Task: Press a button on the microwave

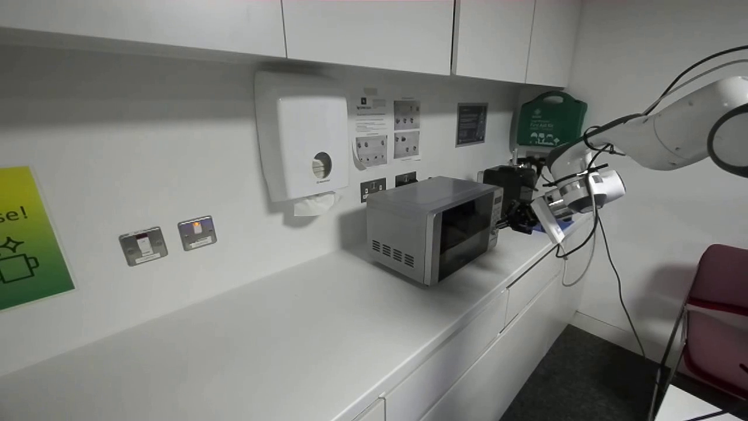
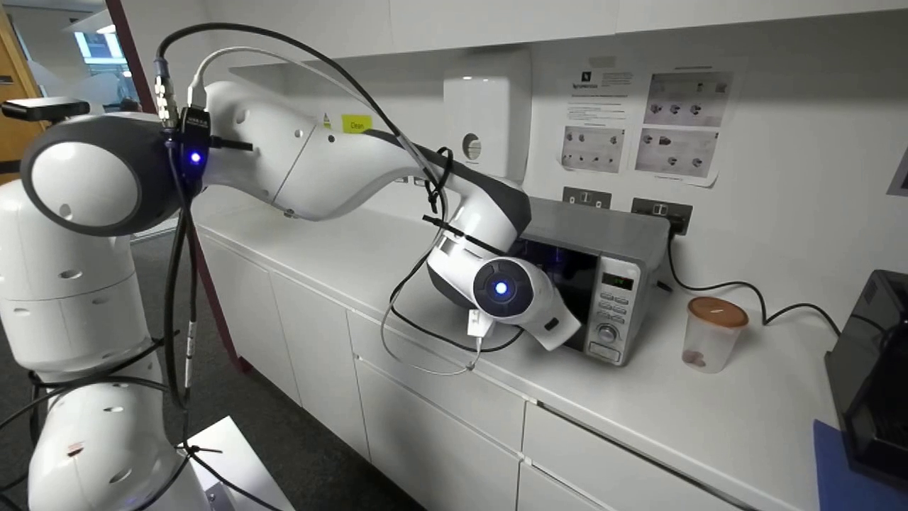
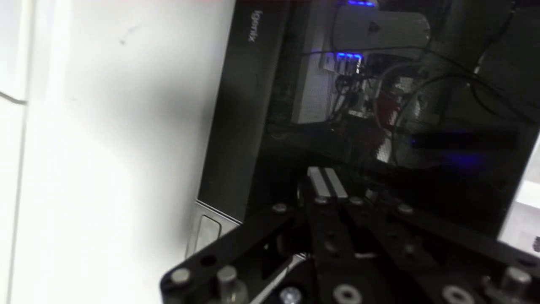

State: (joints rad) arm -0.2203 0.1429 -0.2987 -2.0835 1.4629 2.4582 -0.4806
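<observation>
Pressing is judged undone: fingers (image 3: 317, 181) clenched, nothing held, before the microwave (image 1: 429, 228), near front edge of tabletop (image 1: 292, 339); buttons (image 2: 619, 310) seen untouched.

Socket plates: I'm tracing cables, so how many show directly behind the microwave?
2, side by side in both exterior views: the left plate and the right plate. The microwave may hide others.

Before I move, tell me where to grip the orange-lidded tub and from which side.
Probably grip the tub by its walls, just below the orange lid, coming from the front of the counter: it stands upright, with the microwave beside it and a black cord behind.
</observation>
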